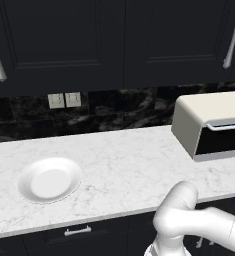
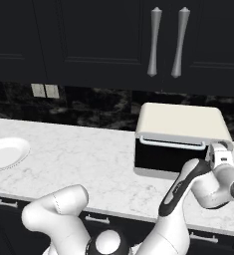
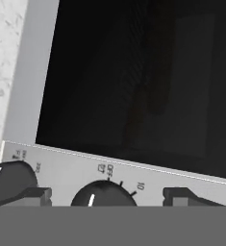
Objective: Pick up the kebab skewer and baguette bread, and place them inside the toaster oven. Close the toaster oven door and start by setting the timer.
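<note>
Lining up on timer knob (image 3: 103, 194) now, toaster oven (image 2: 180, 137) sitting at 3 o'clock end of desk (image 2: 88, 159), door (image 3: 133, 81) looking shut. End effector (image 3: 107, 196) spread wide, fingertips (image 3: 35, 195) flanking knob, not pinching yet. Centering first, squeezing evenly, then twisting clockwise slowly, probably avoiding knob (image 3: 11, 180) at 9 o'clock.

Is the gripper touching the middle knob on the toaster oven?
Apart. In the hand view, the fingertips stand either side of the middle knob with visible gaps.
</note>
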